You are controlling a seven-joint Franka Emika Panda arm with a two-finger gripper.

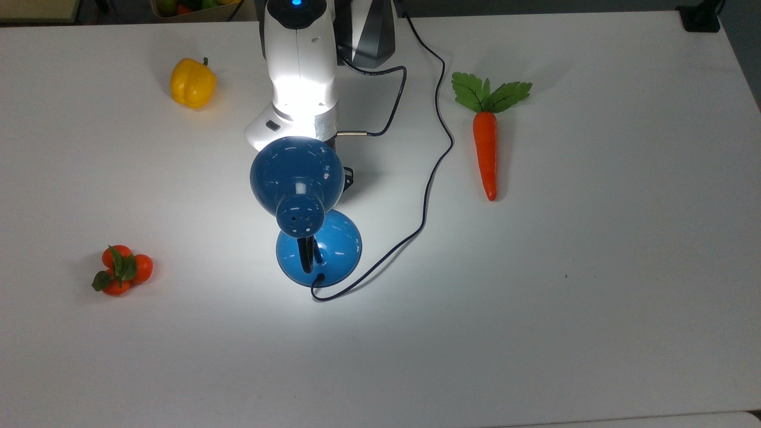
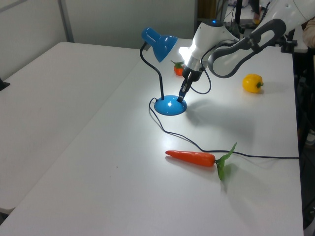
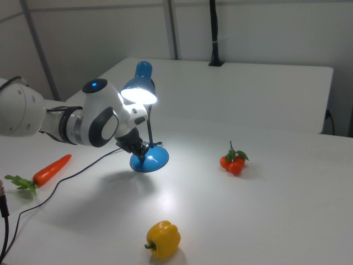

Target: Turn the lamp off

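One blue desk lamp (image 1: 303,202) sits just left of centre in the top view, its dome shade over the upper edge of its round base (image 1: 333,249); the lamp is lit, throwing a bright pool on the white table (image 1: 594,297). The white arm (image 1: 300,65) comes down from the top edge and ends behind the shade. A thin black cord (image 1: 431,172) loops from the base up toward the top edge. A carrot (image 1: 486,148) lies at upper right, a yellow bell pepper (image 1: 192,82) at upper left, a tomato cluster (image 1: 122,270) at lower left.

In the left view the gripper (image 2: 181,95) points down at the far rim of the lamp's base, at or just above it; the fingers look close together, but whether they are parted cannot be told. It holds nothing that can be seen. The lamp stands in the upper middle, the carrot below centre, the pepper at right.

In the right view the lamp glows left of centre, the gripper (image 3: 142,152) at the base's left rim. The pepper lies at the bottom, the tomatoes right of centre, the carrot at far left.
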